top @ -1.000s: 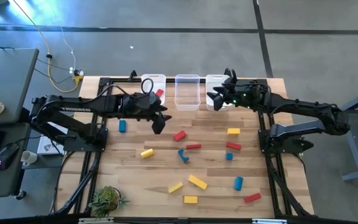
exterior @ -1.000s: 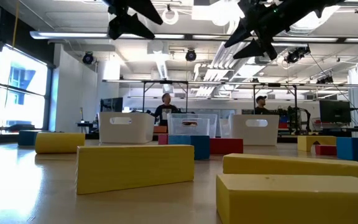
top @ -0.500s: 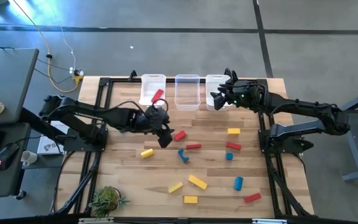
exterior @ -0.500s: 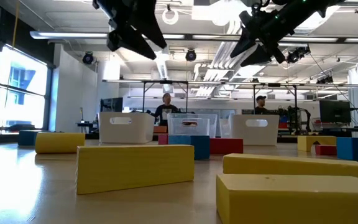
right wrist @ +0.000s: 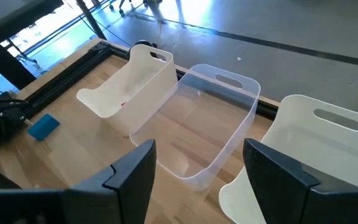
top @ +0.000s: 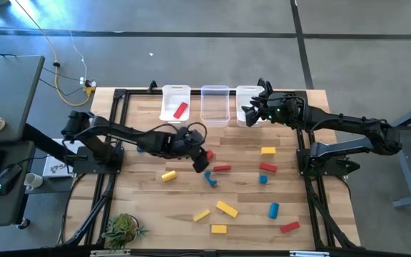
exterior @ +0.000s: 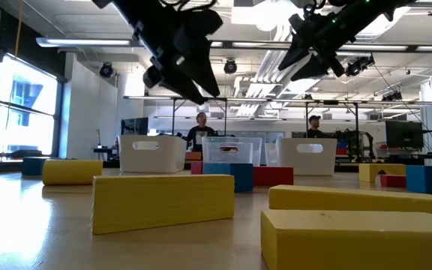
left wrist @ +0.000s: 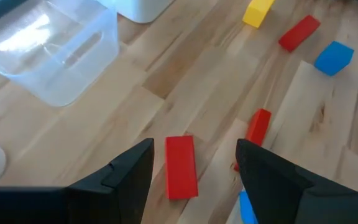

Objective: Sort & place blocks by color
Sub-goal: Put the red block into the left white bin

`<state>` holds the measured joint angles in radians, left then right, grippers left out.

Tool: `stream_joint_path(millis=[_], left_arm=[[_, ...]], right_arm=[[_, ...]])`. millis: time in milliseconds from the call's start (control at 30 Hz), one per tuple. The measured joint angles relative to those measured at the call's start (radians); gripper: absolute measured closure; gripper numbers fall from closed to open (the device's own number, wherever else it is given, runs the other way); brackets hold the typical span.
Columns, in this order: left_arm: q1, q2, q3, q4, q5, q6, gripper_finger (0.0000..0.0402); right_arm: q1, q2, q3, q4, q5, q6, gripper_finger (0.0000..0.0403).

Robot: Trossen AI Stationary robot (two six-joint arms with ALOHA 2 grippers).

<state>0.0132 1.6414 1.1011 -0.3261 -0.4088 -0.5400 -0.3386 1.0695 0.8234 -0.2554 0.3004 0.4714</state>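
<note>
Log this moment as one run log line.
left end effector: open, over red block | right end effector: open, over bins | holding: nothing

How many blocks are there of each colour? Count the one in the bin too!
Red blocks: 5, one of them in the left bin
Yellow blocks: 5
Blue blocks: 4
Total: 14

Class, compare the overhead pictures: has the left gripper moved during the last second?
Yes. The left gripper has swung away from the left bin, which holds a red block, out over the table toward a loose red block.
</note>
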Motion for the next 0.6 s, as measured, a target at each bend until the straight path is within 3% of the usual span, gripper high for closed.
stream_joint_path(millis=[600], left_arm=[[0.014,0.197,0.0,0.067,0.004,-0.032,0.0186]], right_arm=[[0.0,0.001,0.0,-0.047,0.007,0.027,0.0174]])
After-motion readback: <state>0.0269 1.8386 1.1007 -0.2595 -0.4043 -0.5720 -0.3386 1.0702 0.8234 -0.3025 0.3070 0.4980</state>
